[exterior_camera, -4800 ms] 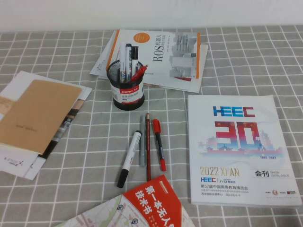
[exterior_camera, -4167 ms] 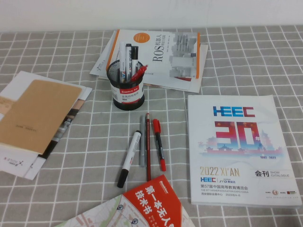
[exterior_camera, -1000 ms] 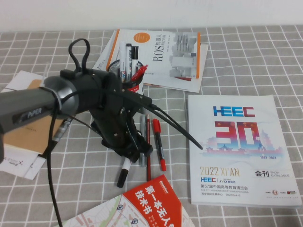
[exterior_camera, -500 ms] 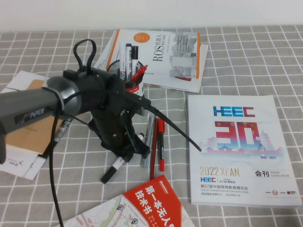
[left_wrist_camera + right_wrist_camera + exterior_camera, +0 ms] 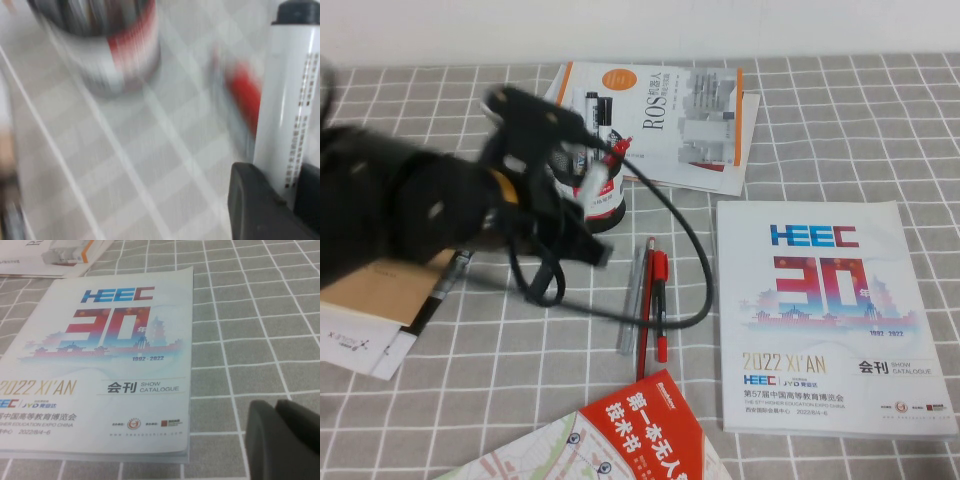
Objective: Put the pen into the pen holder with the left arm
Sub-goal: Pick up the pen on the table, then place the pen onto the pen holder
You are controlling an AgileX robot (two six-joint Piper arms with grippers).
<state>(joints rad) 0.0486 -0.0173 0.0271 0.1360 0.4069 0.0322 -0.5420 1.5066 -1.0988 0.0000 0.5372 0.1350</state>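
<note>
Left claw (image 5: 582, 243), half a second ago low over the pens, is now raised left of centre, beside the pen holder (image 5: 601, 200).

Left wrist view: fingers (image 5: 260, 205) clamped on the pen (image 5: 292, 110), its print unreadable.

Right claw (image 5: 285, 440): finger state unclear, near catalogue (image 5: 100, 360) reading "HEEC 30", "2022 XI'AN".
</note>
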